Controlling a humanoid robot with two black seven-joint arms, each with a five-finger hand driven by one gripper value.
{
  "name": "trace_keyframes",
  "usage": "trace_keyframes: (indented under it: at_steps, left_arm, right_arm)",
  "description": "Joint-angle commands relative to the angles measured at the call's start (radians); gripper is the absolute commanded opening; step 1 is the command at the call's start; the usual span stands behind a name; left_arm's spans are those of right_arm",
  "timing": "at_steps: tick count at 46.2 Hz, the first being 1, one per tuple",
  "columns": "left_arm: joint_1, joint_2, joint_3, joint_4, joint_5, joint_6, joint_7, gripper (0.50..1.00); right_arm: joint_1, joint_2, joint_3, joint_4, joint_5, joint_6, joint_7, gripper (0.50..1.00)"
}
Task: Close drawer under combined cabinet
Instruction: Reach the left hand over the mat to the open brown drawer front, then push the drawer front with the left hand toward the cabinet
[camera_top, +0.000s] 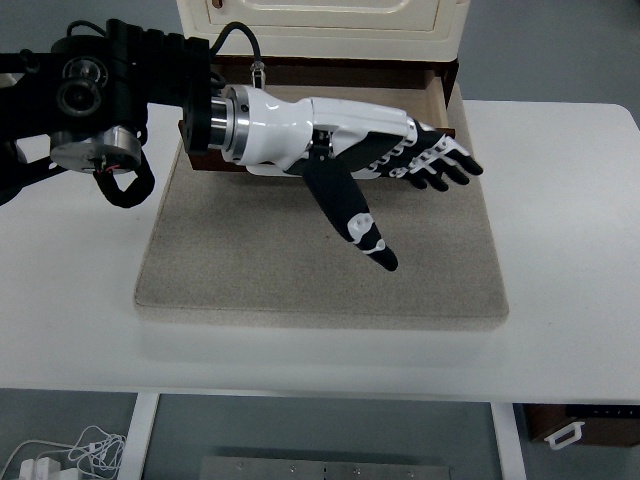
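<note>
Entered from the upper left of the frame: black motor-housed left arm ending in a white-and-black articulated left hand (385, 165), laid flat across the upper middle, palm down, four fingers (445, 162) extended straight and held close side by side toward the right, thumb (355, 220) splayed down toward the centre, nothing grasped. Behind and partly under the forearm, along the upper centre of the frame: brown wooden drawer (440, 95), pulled out from beneath a cream-coloured cabinet (320, 15) at the top edge, pale inner walls showing, front panel largely hidden by the hand. Judged rigid, light and box-like, likely to slide on its runners under a steady push; no grip needed, best pressed flat against the front panel near its middle so as not to skew it. Fingers lay in front of and slightly below the drawer's front edge, fingertips near its right corner; contact with the panel impossible to tell from this steep view. Beneath everything: beige rectangular felt mat (320, 270) on a white table (570, 230). Right hand absent from the frame.
</note>
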Motion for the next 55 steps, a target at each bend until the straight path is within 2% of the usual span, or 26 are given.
trace_keyframes:
  at_steps: [1, 13, 21, 29, 55]
  left_arm:
    - [0.001, 0.000, 0.049, 0.000, 0.022, -0.033, 0.035, 1.000]
    - [0.003, -0.041, 0.106, 0.024, 0.093, -0.053, 0.157, 1.000]
    - [0.000, -0.083, 0.106, 0.092, 0.093, -0.079, 0.245, 1.000]
    - [0.000, -0.101, 0.106, 0.149, 0.093, -0.076, 0.303, 1.000]
    - [-0.022, -0.100, 0.104, 0.285, 0.093, -0.078, 0.314, 1.000]
  right_arm:
    - [0.000, 0.000, 0.000, 0.000, 0.000, 0.000, 0.000, 0.952]
    - [0.000, 0.000, 0.000, 0.000, 0.000, 0.000, 0.000, 0.952]
    - [0.000, 0.000, 0.000, 0.000, 0.000, 0.000, 0.000, 0.952]
    - [0.000, 0.000, 0.000, 0.000, 0.000, 0.000, 0.000, 0.952]
    - [0.000, 0.000, 0.000, 0.000, 0.000, 0.000, 0.000, 0.952]
